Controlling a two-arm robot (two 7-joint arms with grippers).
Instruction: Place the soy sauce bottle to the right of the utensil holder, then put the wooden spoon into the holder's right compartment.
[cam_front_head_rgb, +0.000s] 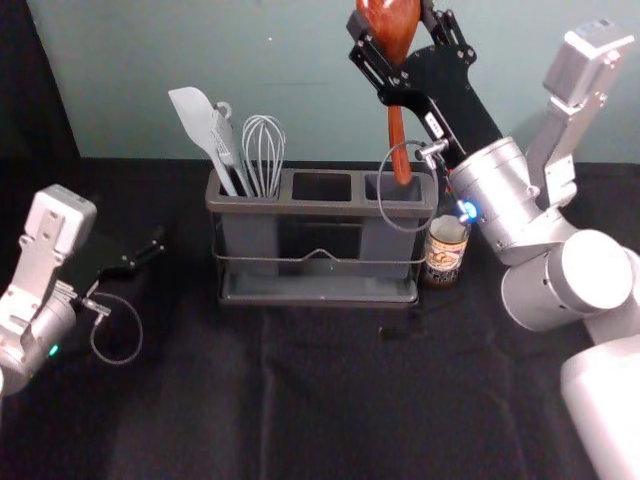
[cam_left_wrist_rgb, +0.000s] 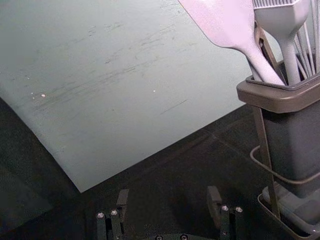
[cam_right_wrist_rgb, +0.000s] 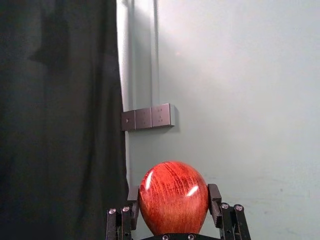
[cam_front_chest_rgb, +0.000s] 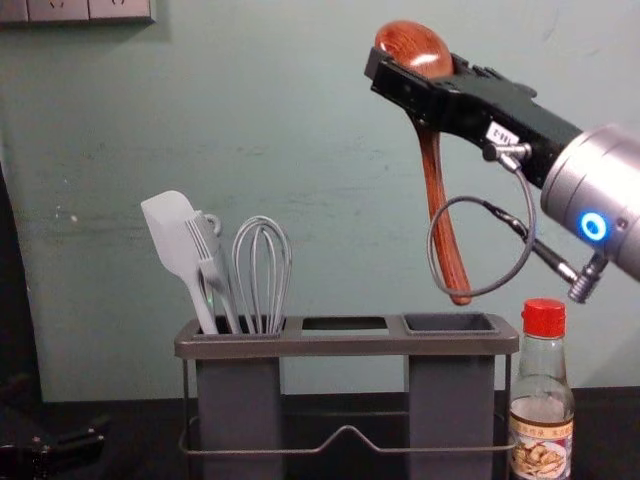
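1. one risk — clipping right compartment (cam_front_chest_rgb: 450, 322) below with tilted wooden spoon (cam_front_chest_rgb: 436, 190), clenched in right gripper (cam_right_wrist_rgb: 173, 193)
2. could nudge bottle (cam_front_chest_rgb: 541, 430), right of holder (cam_front_chest_rgb: 345, 345) near table's (cam_front_head_rgb: 330, 400) back edge, if drifting
3. with left gripper (cam_left_wrist_rgb: 168, 197) parked leftward, released

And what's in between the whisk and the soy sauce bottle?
The middle opening and right compartment of the holder, as the chest view shows. The wooden spoon hangs above, in the right gripper.

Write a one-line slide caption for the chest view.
Right gripper holding the wooden spoon bowl-up above the right compartment of the utensil holder, soy sauce bottle standing alongside.
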